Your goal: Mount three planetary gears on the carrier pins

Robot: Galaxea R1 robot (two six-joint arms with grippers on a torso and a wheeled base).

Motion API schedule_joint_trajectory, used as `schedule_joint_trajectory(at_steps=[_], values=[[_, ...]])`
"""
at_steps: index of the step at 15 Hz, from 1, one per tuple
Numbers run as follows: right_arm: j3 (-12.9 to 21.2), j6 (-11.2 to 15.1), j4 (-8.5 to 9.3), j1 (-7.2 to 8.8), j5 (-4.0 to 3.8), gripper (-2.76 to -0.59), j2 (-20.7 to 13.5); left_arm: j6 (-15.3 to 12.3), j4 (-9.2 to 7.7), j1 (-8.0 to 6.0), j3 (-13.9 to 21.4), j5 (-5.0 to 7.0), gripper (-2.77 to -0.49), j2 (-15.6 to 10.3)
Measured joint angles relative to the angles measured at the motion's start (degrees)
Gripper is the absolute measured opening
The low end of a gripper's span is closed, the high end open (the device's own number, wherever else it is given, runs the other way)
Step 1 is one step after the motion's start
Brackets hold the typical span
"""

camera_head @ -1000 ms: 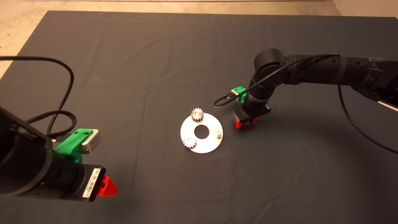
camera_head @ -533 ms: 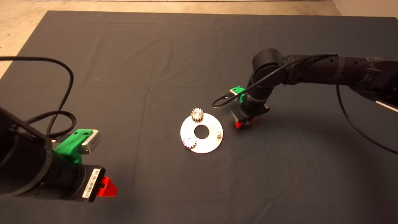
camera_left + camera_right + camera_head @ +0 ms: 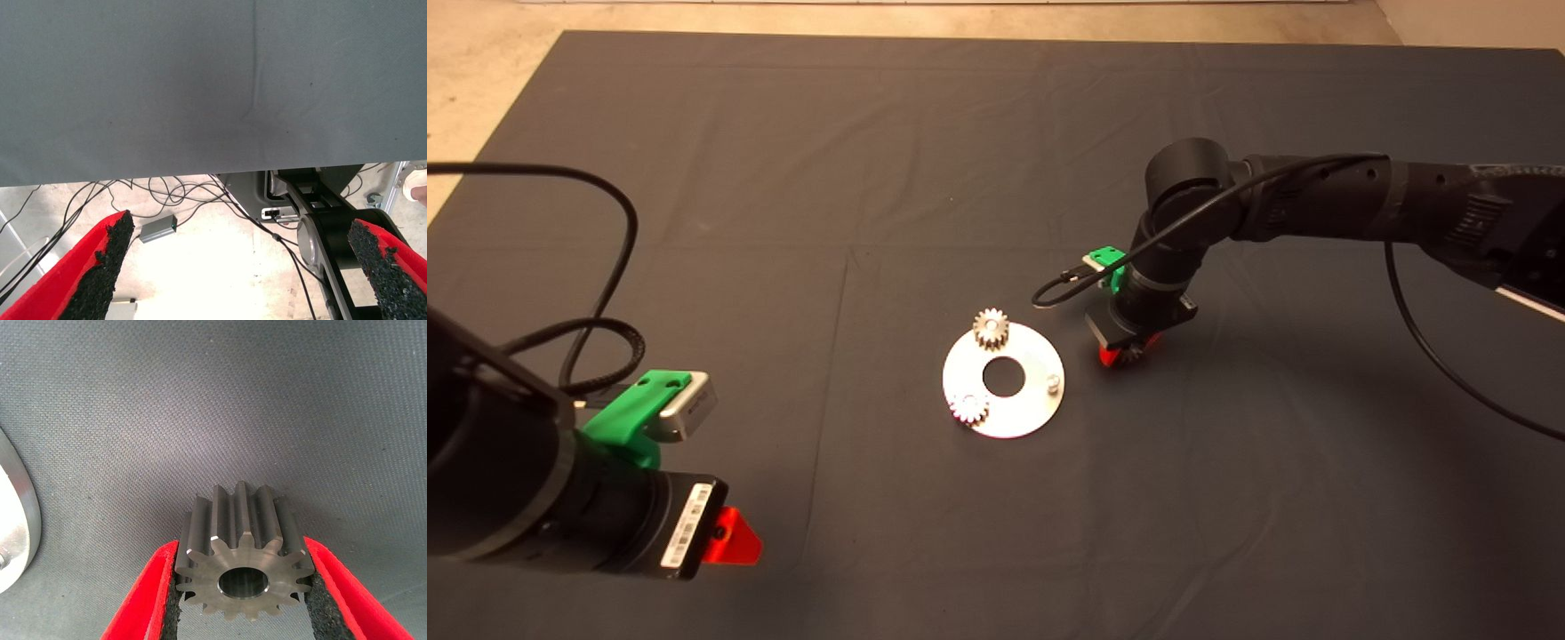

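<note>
A flat round silver-white disc (image 3: 1003, 380) with a large centre hole is seen lying on the dark woven mat (image 3: 925, 178) that covers the tabletop. Two small silvery-grey toothed gears are seated on it: one gear (image 3: 991, 328) at the far rim and a second gear (image 3: 968, 409) at the near-left rim. A short bare silver pin (image 3: 1054, 383) is left standing at the right side of the disc. The third gear (image 3: 245, 570), of dull machined metal with straight-cut teeth and a dark bore, is clamped between the black foam pads of the right hand (image 3: 1126, 355), which is held low over the mat just beside the right edge of the disc. The disc's thick bright rim (image 3: 20, 520) is visible near that gear. The left hand (image 3: 243, 267) is parked at the lower left of the mat, its rough-padded red fingers (image 3: 110, 257) spread wide with nothing between them.
</note>
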Motion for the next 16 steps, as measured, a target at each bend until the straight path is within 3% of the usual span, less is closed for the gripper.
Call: schedule_joint_trajectory(at_steps=[2,9,16], values=[[-0.05,0.00,-0.44,0.01,-0.31,-2.24,0.61,0.00,-0.02,0.00,0.00,0.00,-0.92,0.00],[-0.05,0.24,-0.72,0.12,0.54,-2.25,1.93,0.00,-0.09,0.00,0.00,0.00,-0.92,0.00],[1.31,0.26,-0.33,3.05,0.56,-2.25,2.47,0.00,-0.22,0.00,0.00,0.00,-0.92,0.01]])
